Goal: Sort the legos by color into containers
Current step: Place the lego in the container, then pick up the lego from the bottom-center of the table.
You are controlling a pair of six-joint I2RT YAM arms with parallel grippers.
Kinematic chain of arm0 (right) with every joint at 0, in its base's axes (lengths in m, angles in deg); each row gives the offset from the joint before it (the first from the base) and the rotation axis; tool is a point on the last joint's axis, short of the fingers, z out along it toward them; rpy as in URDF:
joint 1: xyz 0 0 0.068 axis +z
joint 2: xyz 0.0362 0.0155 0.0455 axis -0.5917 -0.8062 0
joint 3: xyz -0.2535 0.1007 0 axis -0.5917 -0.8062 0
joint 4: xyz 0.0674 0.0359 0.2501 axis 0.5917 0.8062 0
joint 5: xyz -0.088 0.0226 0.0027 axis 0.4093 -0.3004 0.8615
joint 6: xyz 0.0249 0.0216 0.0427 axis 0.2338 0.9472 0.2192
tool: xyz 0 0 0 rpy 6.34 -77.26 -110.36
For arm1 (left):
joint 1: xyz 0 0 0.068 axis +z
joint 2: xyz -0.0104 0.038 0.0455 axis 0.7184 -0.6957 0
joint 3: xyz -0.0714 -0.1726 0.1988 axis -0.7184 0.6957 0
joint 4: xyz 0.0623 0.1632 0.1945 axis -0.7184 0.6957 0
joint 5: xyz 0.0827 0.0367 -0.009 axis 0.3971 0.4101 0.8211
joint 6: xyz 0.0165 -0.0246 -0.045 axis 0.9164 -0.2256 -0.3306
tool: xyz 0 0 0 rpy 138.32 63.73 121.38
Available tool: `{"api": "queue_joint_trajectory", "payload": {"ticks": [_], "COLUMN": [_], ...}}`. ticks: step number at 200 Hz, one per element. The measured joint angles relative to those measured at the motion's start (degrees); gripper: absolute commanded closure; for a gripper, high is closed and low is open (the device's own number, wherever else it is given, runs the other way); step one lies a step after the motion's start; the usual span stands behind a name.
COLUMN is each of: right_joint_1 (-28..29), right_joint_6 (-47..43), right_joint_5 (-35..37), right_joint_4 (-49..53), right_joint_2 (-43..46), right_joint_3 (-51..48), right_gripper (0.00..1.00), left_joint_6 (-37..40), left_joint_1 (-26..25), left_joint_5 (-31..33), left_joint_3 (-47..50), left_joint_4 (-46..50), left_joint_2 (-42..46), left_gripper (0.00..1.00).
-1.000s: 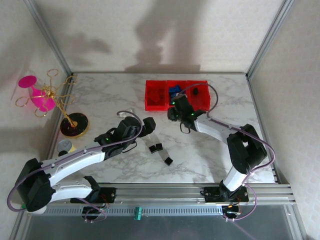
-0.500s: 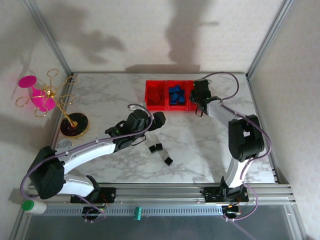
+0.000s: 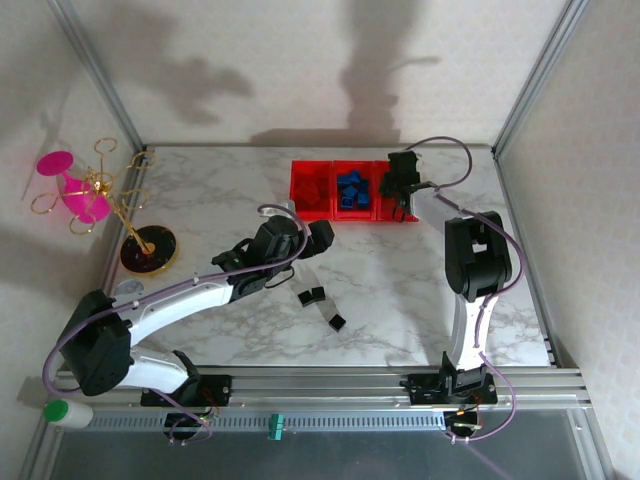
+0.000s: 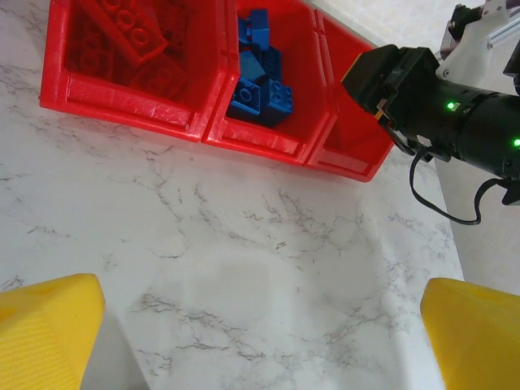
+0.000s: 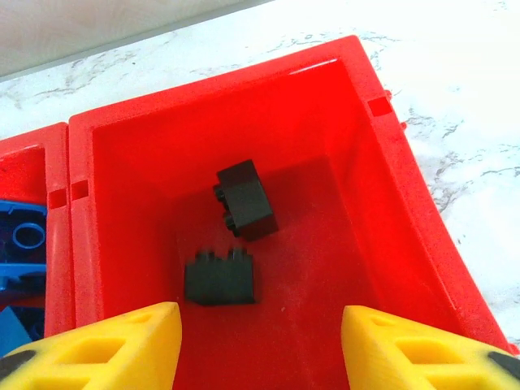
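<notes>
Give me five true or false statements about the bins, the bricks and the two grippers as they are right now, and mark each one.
1. The right bin holds two black bricks. True.
2. The middle bin holds red bricks. False: it holds blue bricks.
3. The right gripper is clamped on a brick. False: it hangs over the right bin with its jaws apart and nothing between them.
4. Three loose black bricks lie on the table in front of the bins. True.
5. The left gripper is open and empty above the table. True.
</notes>
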Motion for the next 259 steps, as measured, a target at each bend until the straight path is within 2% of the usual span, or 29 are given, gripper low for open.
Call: {"api": "queue_joint_trajectory", "payload": {"ticks": [44,86,145,200,259], "right_joint_1": [1.9,7.7,14.9,26.0,36.4], "right_joint_6": [0.3,0.7,1.7,3.4,7.6], "right_joint_5": [-1.6,-4.0,-7.5,-9.0,-10.0], "right_joint_4": [0.2,1.1,5.4,8.4,9.3], "right_joint_2": [7.4,16.0,21.7,24.7,24.5], "right_joint_3": [-5.0,-11.4,-17.0,-22.7,-28.1], "right_gripper": [0.41,0.38,0.34,0.29,0.27], "left_joint_6": [0.2,0.2,-1.5,-3.8,-6.3], "left_joint_1": [0.0,0.0,0.0,0.0,0.0], "left_joint_5": [0.4,1.6,4.2,7.1,8.5], "left_joint_3": [0.0,1.6,8.4,13.3,15.1], "left_joint_4": [1.2,1.9,5.5,10.8,15.2], "left_joint_2": [1.9,6.5,12.6,19.7,22.7], "left_gripper": [0.0,0.0,0.0,0.0,0.0]}}
